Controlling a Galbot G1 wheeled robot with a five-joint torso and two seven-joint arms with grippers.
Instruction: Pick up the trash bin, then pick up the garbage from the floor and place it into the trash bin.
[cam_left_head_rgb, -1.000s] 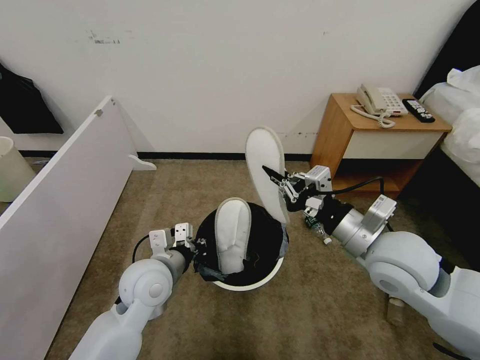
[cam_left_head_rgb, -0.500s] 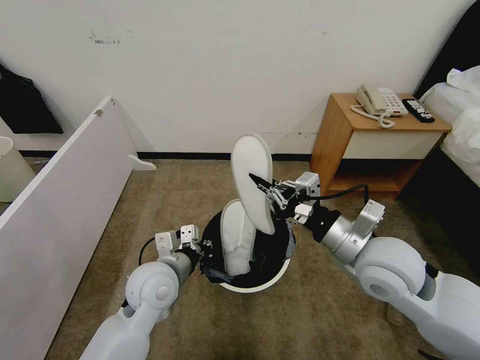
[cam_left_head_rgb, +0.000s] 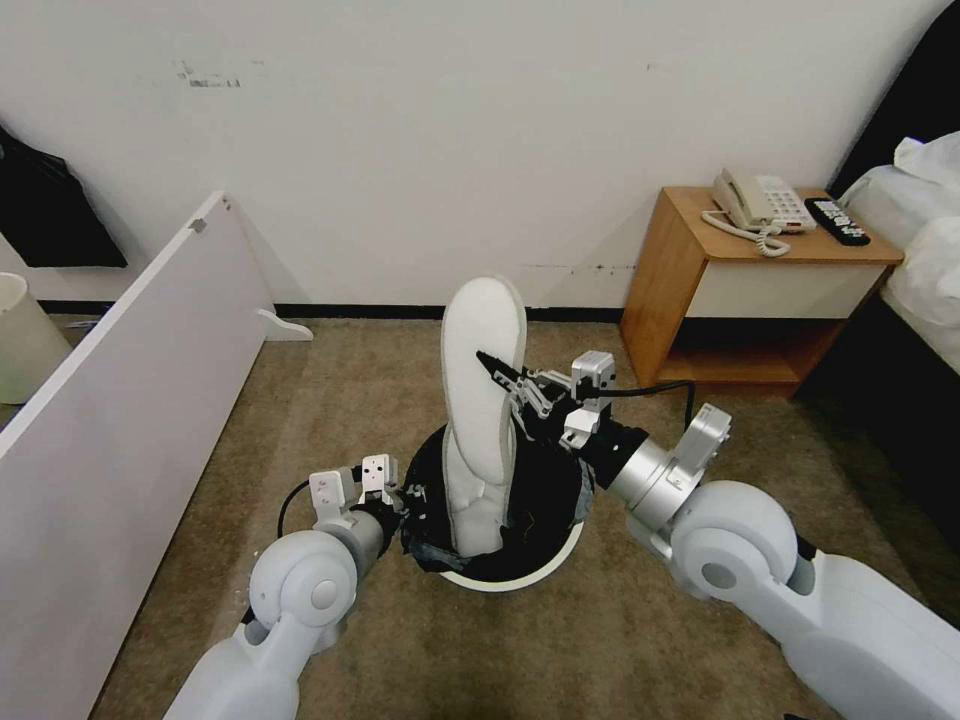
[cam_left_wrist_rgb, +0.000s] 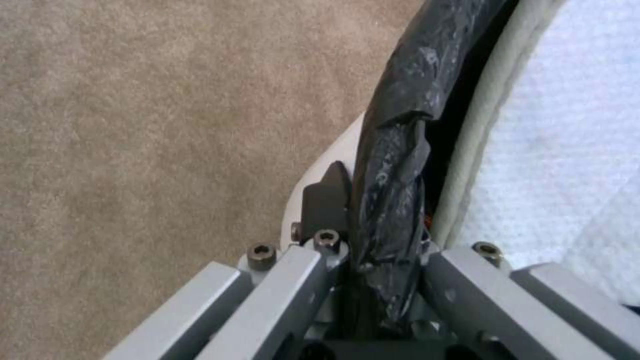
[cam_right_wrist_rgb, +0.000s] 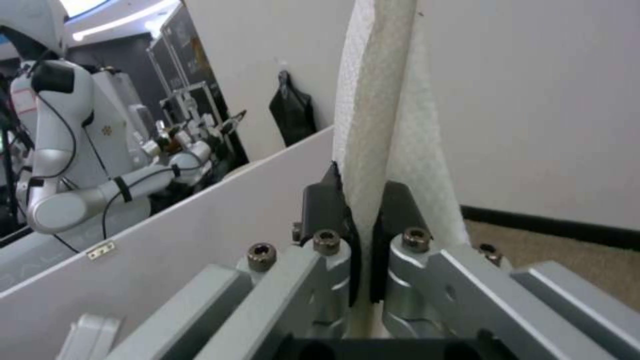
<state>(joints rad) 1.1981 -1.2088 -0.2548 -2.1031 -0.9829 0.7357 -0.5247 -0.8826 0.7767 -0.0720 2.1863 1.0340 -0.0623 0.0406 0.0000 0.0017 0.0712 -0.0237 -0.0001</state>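
Note:
The trash bin (cam_left_head_rgb: 512, 576), white with a black bag over its rim, is held above the floor (cam_left_head_rgb: 350, 370). My left gripper (cam_left_head_rgb: 402, 494) is shut on its near-left rim; in the left wrist view a dark fingertip (cam_left_wrist_rgb: 327, 197) presses the bag-covered rim (cam_left_wrist_rgb: 393, 150). One white slipper (cam_left_head_rgb: 472, 505) stands heel-up inside the bin. My right gripper (cam_left_head_rgb: 500, 376) is shut on a second white slipper (cam_left_head_rgb: 484, 335), held upright right over the bin's opening, its lower end overlapping the first. In the right wrist view this slipper's edge (cam_right_wrist_rgb: 373, 125) is pinched between both fingers.
A long white board (cam_left_head_rgb: 130, 380) leans along the left. A wooden nightstand (cam_left_head_rgb: 700, 290) with a phone (cam_left_head_rgb: 755, 205) and a remote (cam_left_head_rgb: 837, 222) stands at the back right, beside a bed (cam_left_head_rgb: 930, 270). A cream bucket (cam_left_head_rgb: 20, 335) is at far left.
My right gripper has carried the slipper leftward and lower, from beside the bin to over its opening. The bin and left gripper shifted slightly right. The bottle near the right arm is now hidden.

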